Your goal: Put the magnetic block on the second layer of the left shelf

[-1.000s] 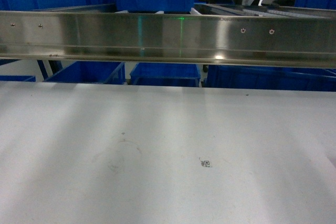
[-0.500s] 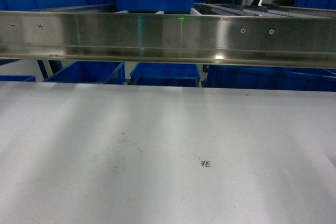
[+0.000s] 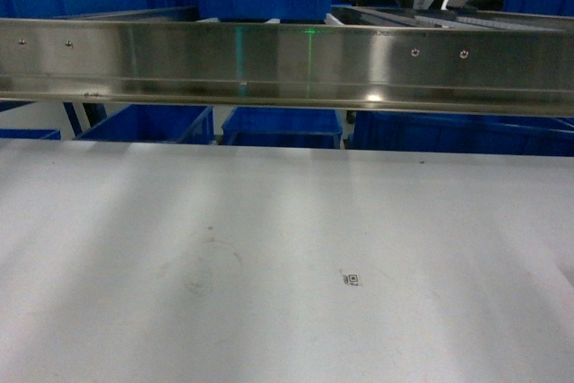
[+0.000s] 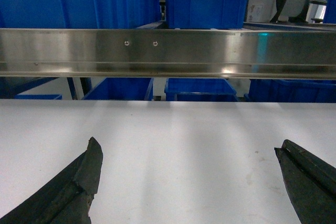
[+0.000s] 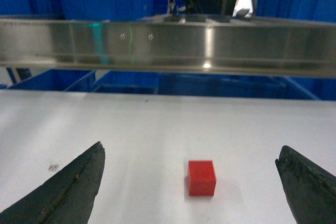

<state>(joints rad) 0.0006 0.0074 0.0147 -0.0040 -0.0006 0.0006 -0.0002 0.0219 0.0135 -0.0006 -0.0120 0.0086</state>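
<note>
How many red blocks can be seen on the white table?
1. The red block lies on the white table, between the open fingers of the right claw, apart from both. The other views show none; more may lie outside the frames.

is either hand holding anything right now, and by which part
Nothing is held. Both the left hand and right hand are open; the red block lies free on the table.

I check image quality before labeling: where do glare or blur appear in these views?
Head view: a bright glare spot on the steel rail and a thin green streak. Left wrist view: a similar glint; the open left end effector looks soft. Right wrist view: the red block is slightly blurred.
</note>
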